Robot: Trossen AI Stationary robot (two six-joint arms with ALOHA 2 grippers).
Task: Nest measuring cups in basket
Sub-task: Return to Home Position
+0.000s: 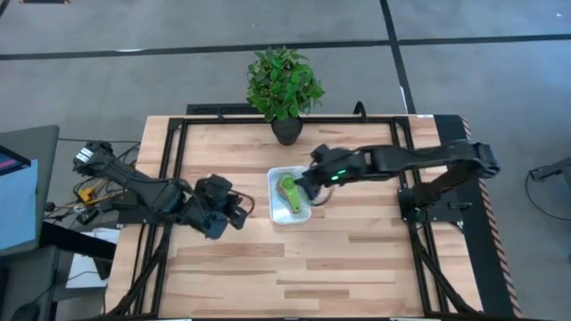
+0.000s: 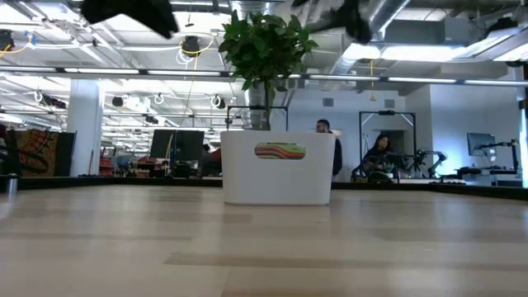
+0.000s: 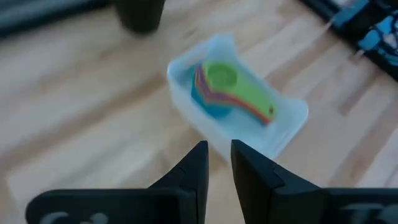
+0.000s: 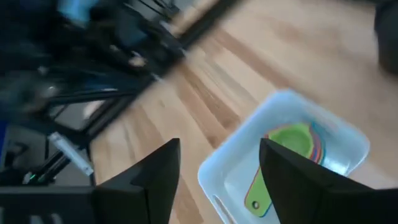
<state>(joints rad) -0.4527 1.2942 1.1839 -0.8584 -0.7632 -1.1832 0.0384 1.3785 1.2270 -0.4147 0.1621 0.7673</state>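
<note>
Already the measuring cups [image 1: 288,189] are stacked, handles along the basket [image 1: 277,212]; the right end effector [image 1: 310,185], spread wide and empty, is nearer than the narrowed left end effector [image 1: 241,210].

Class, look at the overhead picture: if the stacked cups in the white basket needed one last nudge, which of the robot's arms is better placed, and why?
The right. Its gripper hangs high above the basket, jaws open, well clear of the nested measuring cups. The left gripper sits off to the side over bare table, jaws nearly shut.
</note>
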